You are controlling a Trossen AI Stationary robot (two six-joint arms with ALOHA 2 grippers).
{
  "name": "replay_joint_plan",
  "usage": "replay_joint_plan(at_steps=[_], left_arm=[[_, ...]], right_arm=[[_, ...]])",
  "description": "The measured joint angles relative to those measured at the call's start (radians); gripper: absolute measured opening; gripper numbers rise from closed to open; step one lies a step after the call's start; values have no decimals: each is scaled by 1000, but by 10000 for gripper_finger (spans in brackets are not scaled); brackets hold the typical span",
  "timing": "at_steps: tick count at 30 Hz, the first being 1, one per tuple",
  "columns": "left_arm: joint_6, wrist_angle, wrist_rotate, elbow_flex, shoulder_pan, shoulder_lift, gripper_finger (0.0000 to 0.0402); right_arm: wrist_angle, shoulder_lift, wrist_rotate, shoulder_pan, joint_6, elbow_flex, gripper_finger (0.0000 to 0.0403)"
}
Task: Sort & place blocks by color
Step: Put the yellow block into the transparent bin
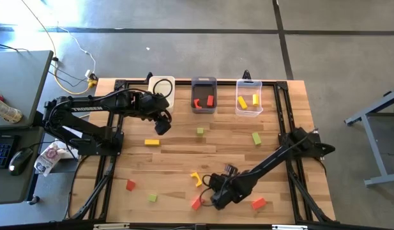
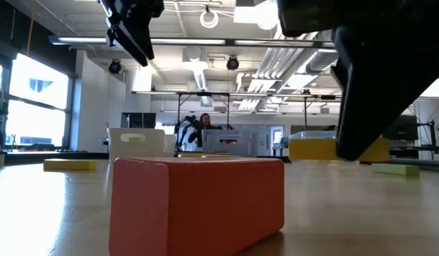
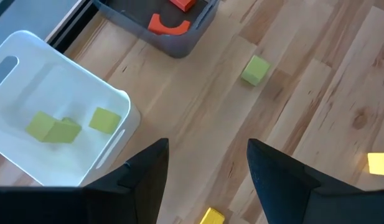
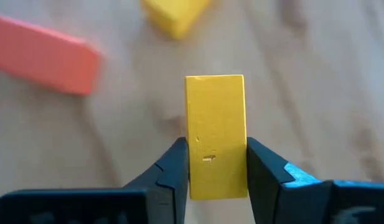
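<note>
The right gripper (image 4: 216, 171) stood low over the near part of the bench (image 1: 184, 160), its fingers (image 4: 173, 171) clenched on a yellow block (image 4: 215, 134). The block sat upright between the two fingers, touching both, and projected well past their tips. Beyond the fingertips lay a red bar (image 4: 42, 55) to one side and a second yellow piece (image 4: 176, 14) farther ahead, both resting on the wood. In the high view the same gripper (image 1: 217, 197) sat between the yellow angled piece (image 1: 196, 178) and a red block (image 1: 258, 204), with another red block (image 1: 196, 203) just beside it.

The left gripper (image 3: 207, 171) hung above the far part of the bench, its fingers (image 3: 148, 174) released and spread apart with nothing between them. Ahead of these fingers stood the white bin (image 3: 67, 81), holding light green blocks (image 3: 53, 129), one of them a cube (image 3: 105, 120). The dark grey bin (image 3: 179, 37) lay beyond it, holding red pieces (image 3: 167, 25). A green cube (image 3: 256, 70) rested on the bare wood past the fingertips, apart from both bins.

The clear bin (image 1: 249, 102) held yellow blocks (image 1: 242, 101). Loose on the bench were a yellow bar (image 1: 152, 142), a green block (image 1: 257, 138), a red block (image 1: 130, 185) and a green block (image 1: 152, 198).
</note>
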Motion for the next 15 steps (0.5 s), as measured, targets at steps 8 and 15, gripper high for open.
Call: replay_joint_plan(at_steps=[8,15], left_arm=[[54,2,-27,-46,0,0,204],[65,16,-53,-110,-5,0,204]], right_arm=[[-176,-50,38,-81,-47,1,97],[-303,-128,109,-185,-130,2,97]])
